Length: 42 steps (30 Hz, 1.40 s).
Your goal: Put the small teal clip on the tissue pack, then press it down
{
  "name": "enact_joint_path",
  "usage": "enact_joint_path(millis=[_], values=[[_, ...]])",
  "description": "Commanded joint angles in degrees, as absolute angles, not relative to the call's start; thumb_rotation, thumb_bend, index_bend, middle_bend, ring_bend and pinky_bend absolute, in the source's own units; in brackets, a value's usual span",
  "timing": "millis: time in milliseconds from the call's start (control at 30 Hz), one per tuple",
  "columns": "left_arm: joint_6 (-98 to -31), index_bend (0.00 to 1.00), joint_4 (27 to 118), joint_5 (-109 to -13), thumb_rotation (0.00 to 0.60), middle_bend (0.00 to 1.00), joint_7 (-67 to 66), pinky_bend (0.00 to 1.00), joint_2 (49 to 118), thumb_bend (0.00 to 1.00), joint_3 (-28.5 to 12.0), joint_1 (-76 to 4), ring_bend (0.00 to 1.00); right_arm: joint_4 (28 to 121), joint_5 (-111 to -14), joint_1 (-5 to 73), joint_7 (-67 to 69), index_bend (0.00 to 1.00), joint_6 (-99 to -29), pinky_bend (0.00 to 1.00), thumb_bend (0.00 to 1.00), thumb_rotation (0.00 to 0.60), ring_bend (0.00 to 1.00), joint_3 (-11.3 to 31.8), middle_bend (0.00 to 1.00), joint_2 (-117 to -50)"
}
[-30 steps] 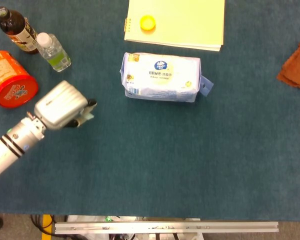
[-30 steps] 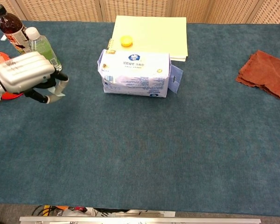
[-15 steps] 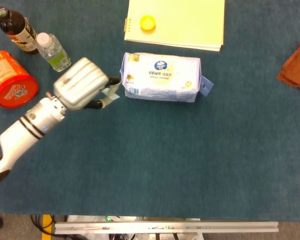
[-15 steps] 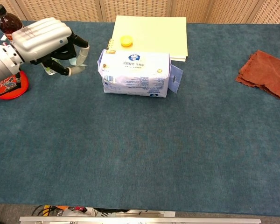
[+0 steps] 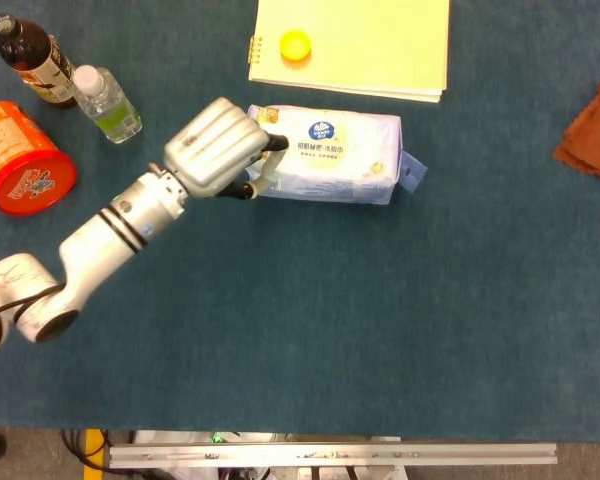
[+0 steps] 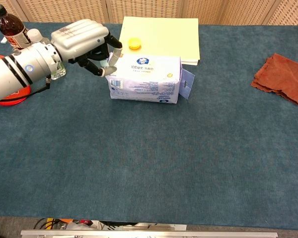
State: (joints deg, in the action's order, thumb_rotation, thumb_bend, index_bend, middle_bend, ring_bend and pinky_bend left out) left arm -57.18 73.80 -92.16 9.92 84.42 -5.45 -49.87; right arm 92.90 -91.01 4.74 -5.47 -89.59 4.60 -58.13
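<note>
The left robot hand (image 5: 218, 150) reaches in from the left over the blue tabletop (image 5: 310, 320), its fingers curled at the left end of the tissue pack (image 5: 323, 155). The head view looks down on the hand's white back, which hides most of what the fingers do. The chest view shows the hand (image 6: 84, 42) from the side: pale grey fingertips (image 6: 111, 58) pinch a small pale object, apparently the small teal clip (image 6: 105, 65), right at the pack's upper left corner (image 6: 111, 67). Whether the clip already rests on the pack cannot be told. The pack (image 6: 145, 79) lies flat, label up, with a loose flap sticking out at its right end.

Behind the pack is a pale yellow notebook (image 5: 355, 45) with a yellow bottle cap (image 5: 296, 45) on it. At far left stand a dark bottle (image 5: 32, 55), a clear water bottle (image 5: 107, 103) and an orange-red canister (image 5: 22, 160). A rust-brown cloth (image 6: 281, 78) lies at the right; the head view cuts it off at the edge, while the chest view shows it whole. The right robot hand appears in neither view.
</note>
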Motion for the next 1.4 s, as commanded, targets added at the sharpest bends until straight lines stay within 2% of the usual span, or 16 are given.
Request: enact_joint_path(millis=[33,767,1400], values=[[-55.64,0.60,72.57,-91.10,0.600,1.00,9.45,0.82,85.96,0.38,-6.10,-51.11,1.00,92.28,-90.59,4.71,-4.97,0.00,-89.39,0.19,0.36,0.600,0.13,4.62,0.22,-58.37],[-46.00,0.58,68.90,-81.29,0.600,1.00,11.61,0.82,93.11,0.37,-10.07,-56.40,1.00,90.43,-89.91,3.32,-2.69,0.00,-91.07,0.19,0.36,0.600,0.13,4.59,0.22,-58.09],[-44.10,0.57,68.23,-77.51,0.600,1.00,14.79,0.82,92.97,0.37,-10.18,-55.23,1.00,90.46,-90.49,2.80,-2.42,0.00,-92.16,0.19,0.36,0.600,0.14,4.68,0.22,-57.83]])
